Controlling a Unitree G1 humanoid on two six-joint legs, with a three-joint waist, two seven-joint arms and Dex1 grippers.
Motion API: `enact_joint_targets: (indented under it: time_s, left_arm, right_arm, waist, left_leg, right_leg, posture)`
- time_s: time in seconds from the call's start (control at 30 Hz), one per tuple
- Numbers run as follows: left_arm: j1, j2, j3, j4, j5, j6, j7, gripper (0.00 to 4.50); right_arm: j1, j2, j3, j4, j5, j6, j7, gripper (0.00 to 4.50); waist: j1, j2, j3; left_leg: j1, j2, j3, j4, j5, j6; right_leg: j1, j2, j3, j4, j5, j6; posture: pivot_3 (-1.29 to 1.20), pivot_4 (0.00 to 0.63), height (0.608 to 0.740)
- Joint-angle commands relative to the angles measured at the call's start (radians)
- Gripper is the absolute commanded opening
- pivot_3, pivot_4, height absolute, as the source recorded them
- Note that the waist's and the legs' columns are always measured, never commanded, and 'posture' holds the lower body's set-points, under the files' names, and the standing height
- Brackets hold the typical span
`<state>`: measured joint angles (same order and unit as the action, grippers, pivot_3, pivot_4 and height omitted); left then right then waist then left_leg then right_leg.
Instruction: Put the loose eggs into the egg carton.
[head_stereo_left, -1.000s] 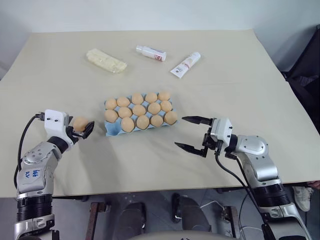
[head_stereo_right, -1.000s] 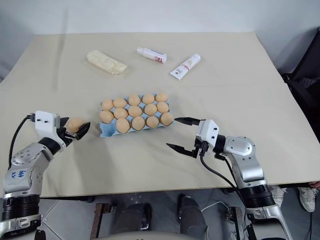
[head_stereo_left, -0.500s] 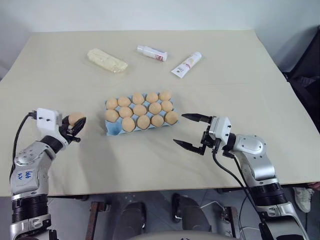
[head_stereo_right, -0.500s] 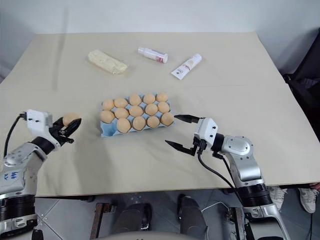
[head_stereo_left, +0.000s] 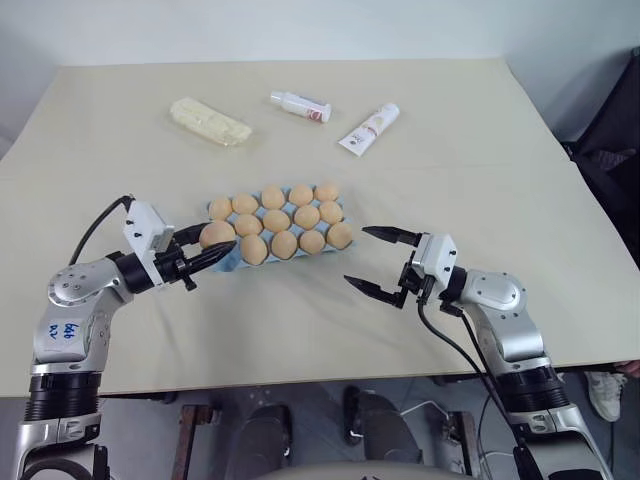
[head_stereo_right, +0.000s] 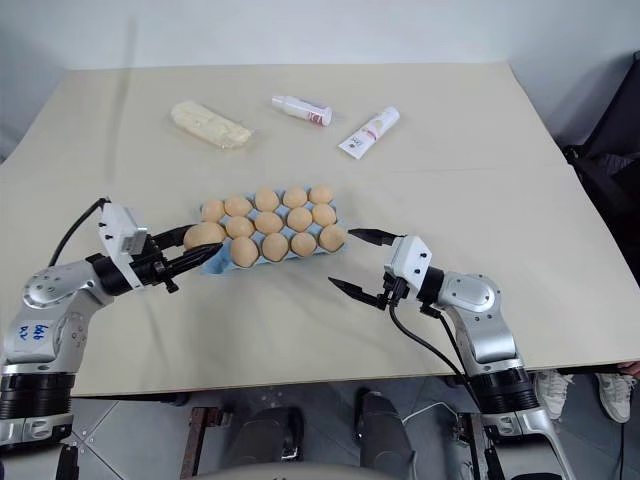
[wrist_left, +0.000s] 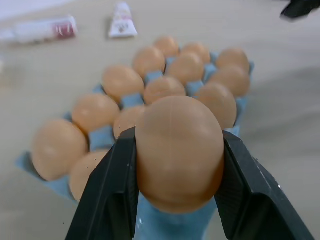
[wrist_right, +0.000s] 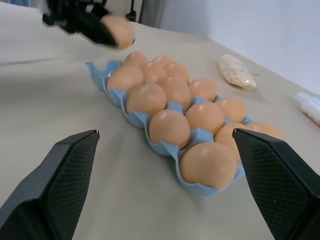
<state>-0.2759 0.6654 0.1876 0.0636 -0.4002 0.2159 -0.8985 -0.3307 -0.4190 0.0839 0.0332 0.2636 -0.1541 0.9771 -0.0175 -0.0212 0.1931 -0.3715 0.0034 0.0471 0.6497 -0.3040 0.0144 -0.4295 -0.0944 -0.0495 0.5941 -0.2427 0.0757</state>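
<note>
**Last egg hangs at the carton's near-left corner**

The left gripper (head_stereo_left: 200, 258) is clamped on an egg (head_stereo_left: 216, 235), its two black fingers pinching the egg's flanks, and holds it at the left end of the blue carton (head_stereo_left: 226, 260) on the tan surface (head_stereo_left: 470, 170). The carton lies just ahead of the gripper along the line its fingers point, forward and to the robot's right. One blue cup shows bare at the carton's near-left corner, directly under and just beyond the held egg; the other cups carry eggs. The left arm is plainly the nearer one to that cup.

The carton's long axis runs across the surface from left to right, skewed so that its right end lies a little farther from the robot. In the left wrist view, the egg (wrist_left: 179, 152) sits with its blunt crown up between the fingers, long axis roughly upright, though its exact tilt is hard to judge.

The right gripper (head_stereo_left: 382, 261) waits with its fingers spread wide and nothing between them, near the carton's right end but apart from it.
</note>
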Motion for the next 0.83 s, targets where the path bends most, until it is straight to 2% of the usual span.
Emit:
enact_joint_targets:
  time_s: [0.03, 0.17, 0.23, 0.57, 0.7, 0.83]
  left_arm:
    - [-0.023, 0.004, 0.006, 0.008, 0.001, -0.037, -0.024, 2.58]
    - [0.001, 0.021, 0.020, -0.003, 0.002, -0.051, -0.042, 3.93]
    - [0.013, 0.030, 0.043, -0.008, -0.008, -0.055, -0.046, 4.47]
    - [0.208, 0.166, 0.214, -0.008, -0.017, -0.135, -0.135, 4.47]
    - [0.273, 0.166, 0.282, 0.064, 0.012, -0.234, -0.110, 4.47]
    - [0.316, 0.136, 0.297, 0.032, -0.016, -0.200, -0.072, 4.47]
  right_arm:
    - [0.009, 0.003, -0.001, -0.059, 0.007, -0.005, -0.018, 4.50]
    - [0.020, 0.003, 0.001, -0.078, 0.010, 0.002, -0.028, 4.50]
    - [0.022, 0.002, 0.001, -0.081, 0.012, 0.005, -0.030, 4.50]
    - [0.033, -0.068, -0.043, -0.055, 0.041, 0.018, 0.014, 4.50]
    - [0.037, -0.102, -0.066, -0.046, 0.057, 0.034, 0.026, 4.50]
    - [0.040, -0.114, -0.088, -0.032, 0.047, 0.028, 0.002, 4.50]
  waist:
    - [0.000, 0.000, 0.000]
    - [0.000, 0.000, 0.000]
    - [-0.002, 0.000, 0.000]
    - [-0.010, 0.001, 0.000]
    - [-0.008, 0.001, 0.000]
    - [-0.008, 0.001, 0.000]
  left_leg:
    - [0.000, 0.000, 0.000, 0.000, 0.000, 0.000]
    - [0.000, 0.000, 0.000, 0.000, 0.000, 0.000]
    - [0.000, 0.000, 0.000, 0.000, 0.000, 0.000]
    - [0.000, 0.001, 0.000, -0.001, 0.000, 0.000]
    - [0.000, 0.001, -0.001, -0.001, -0.001, 0.000]
    - [0.000, 0.001, -0.001, -0.002, -0.001, 0.000]
  right_leg:
    - [0.000, 0.000, 0.000, 0.000, 0.000, 0.000]
    - [0.000, 0.000, 0.000, 0.000, 0.000, 0.000]
    - [0.000, 0.000, 0.000, 0.000, 0.000, 0.000]
    - [0.000, -0.001, 0.000, -0.001, 0.000, -0.001]
    - [0.000, -0.002, 0.000, -0.002, -0.001, -0.001]
    - [0.000, -0.002, 0.000, -0.002, -0.001, -0.001]
  posture:
    - [0.00, 0.150, 0.740]
    - [0.00, 0.150, 0.740]
    - [0.00, 0.150, 0.740]
    - [0.00, 0.150, 0.740]
    - [0.00, 0.150, 0.740]
    - [0.00, 0.150, 0.740]
